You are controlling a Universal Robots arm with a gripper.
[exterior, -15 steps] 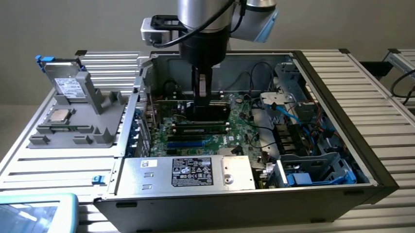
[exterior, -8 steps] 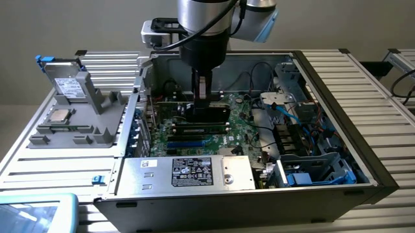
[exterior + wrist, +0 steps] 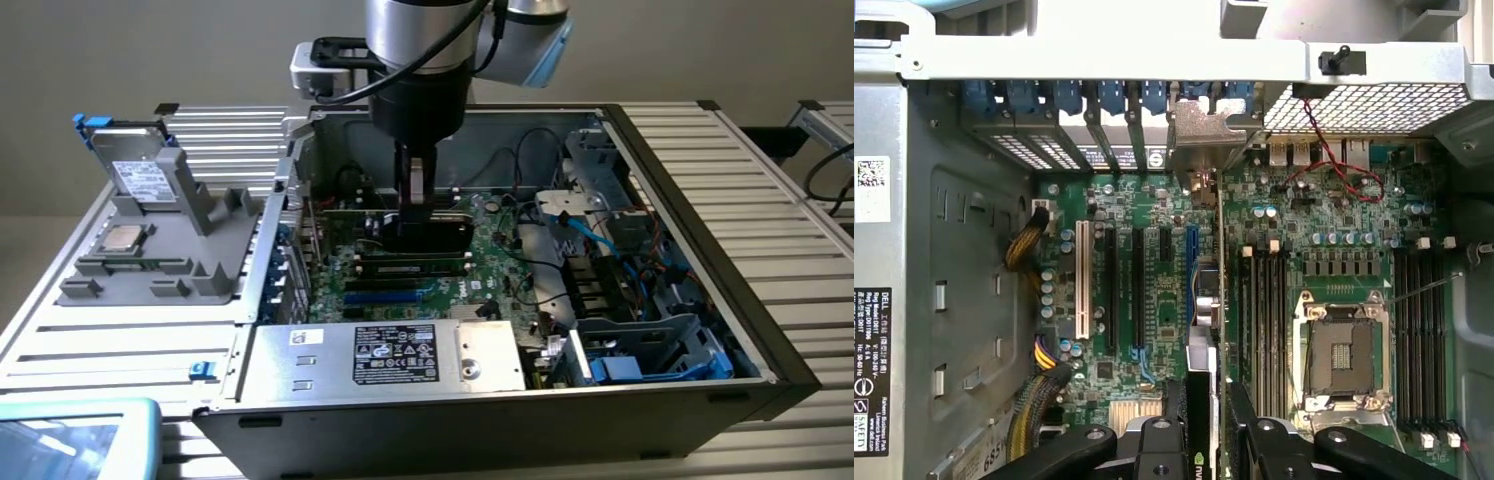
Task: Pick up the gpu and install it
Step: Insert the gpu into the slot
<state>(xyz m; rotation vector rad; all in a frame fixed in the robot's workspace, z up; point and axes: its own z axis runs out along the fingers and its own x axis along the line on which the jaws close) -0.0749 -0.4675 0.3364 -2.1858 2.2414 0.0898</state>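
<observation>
**Hand holds the graphics card on edge inside the computer case**

The hand [image 3: 424, 212] [image 3: 1206, 425] reaches straight down into the open computer case [image 3: 667, 130] [image 3: 954, 250]; its two black fingers [image 3: 1172, 430] are about half closed and clamp the graphics card [image 3: 430, 238] [image 3: 1206, 335] between them. The card stands on its edge above the main board [image 3: 501, 265] [image 3: 1334, 230]. In the wrist view it appears as a thin line running from the fingers to its silver bracket [image 3: 1204, 135]; the bracket sits at the row of rear slot openings, among the blue clips [image 3: 1104, 95]. The card lies just beside a blue slot [image 3: 1189, 260] on the board; whether its lower edge is seated in a slot I cannot tell.

Just beside the card, on the side away from the slots, lie the memory sticks [image 3: 407, 265] [image 3: 1264, 310]; beyond them is the open processor socket [image 3: 1344, 350]; a red and black wire [image 3: 1334, 170] loops over the board near the rear wall. At the near end of the case in the exterior view sits a grey power supply [image 3: 400, 355] with a label on top.

The case rests on a slatted metal table [image 3: 747, 160]; at the exterior view's left a grey stand [image 3: 200, 240] holds a boxy drive [image 3: 144, 178] upright and a processor chip [image 3: 124, 238] flat; a blue-edged tray [image 3: 67, 440] lies at the near left corner.
</observation>
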